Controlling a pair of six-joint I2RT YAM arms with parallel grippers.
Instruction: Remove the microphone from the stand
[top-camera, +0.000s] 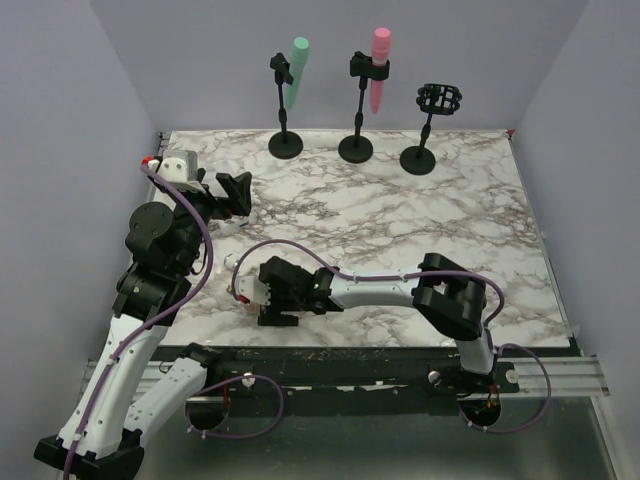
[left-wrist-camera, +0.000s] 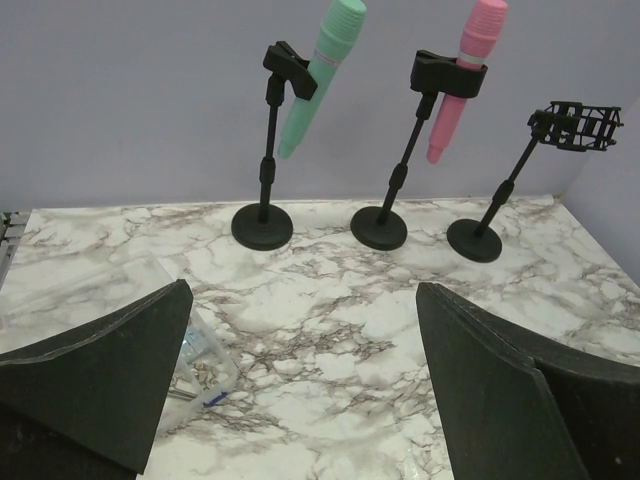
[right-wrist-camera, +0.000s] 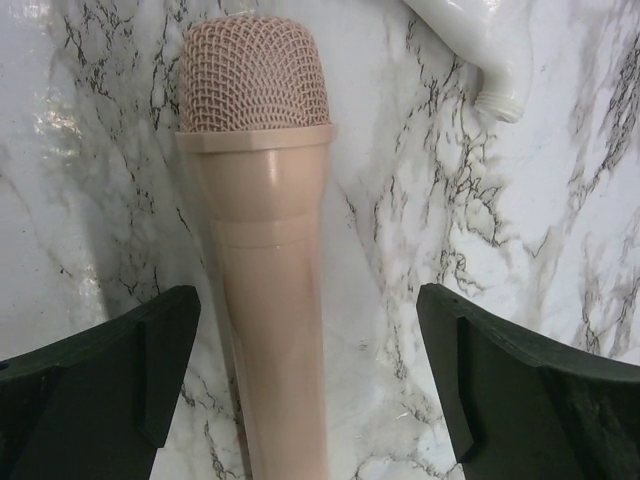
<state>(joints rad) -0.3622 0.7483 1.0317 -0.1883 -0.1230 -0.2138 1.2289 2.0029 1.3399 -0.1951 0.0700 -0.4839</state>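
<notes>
A peach microphone (right-wrist-camera: 262, 250) lies on the marble table between my right gripper's open fingers, nearer the left finger (right-wrist-camera: 120, 370), and neither finger grips it. My right gripper (top-camera: 250, 292) (right-wrist-camera: 308, 380) sits low at the front left of the table. At the back, a green microphone (top-camera: 296, 70) (left-wrist-camera: 322, 75) is clipped in the left stand. A pink microphone (top-camera: 380, 66) (left-wrist-camera: 466, 70) is clipped in the middle stand. The right stand (top-camera: 437, 102) (left-wrist-camera: 573, 127) holds only an empty shock mount. My left gripper (top-camera: 238, 195) (left-wrist-camera: 300, 385) is open, empty and raised at the left.
A clear plastic box (left-wrist-camera: 150, 320) lies on the table by my left gripper's left finger. A white rounded part (right-wrist-camera: 485, 55) lies just beyond the peach microphone's head. The three round stand bases (top-camera: 356, 148) line the back edge. Purple walls close in the table.
</notes>
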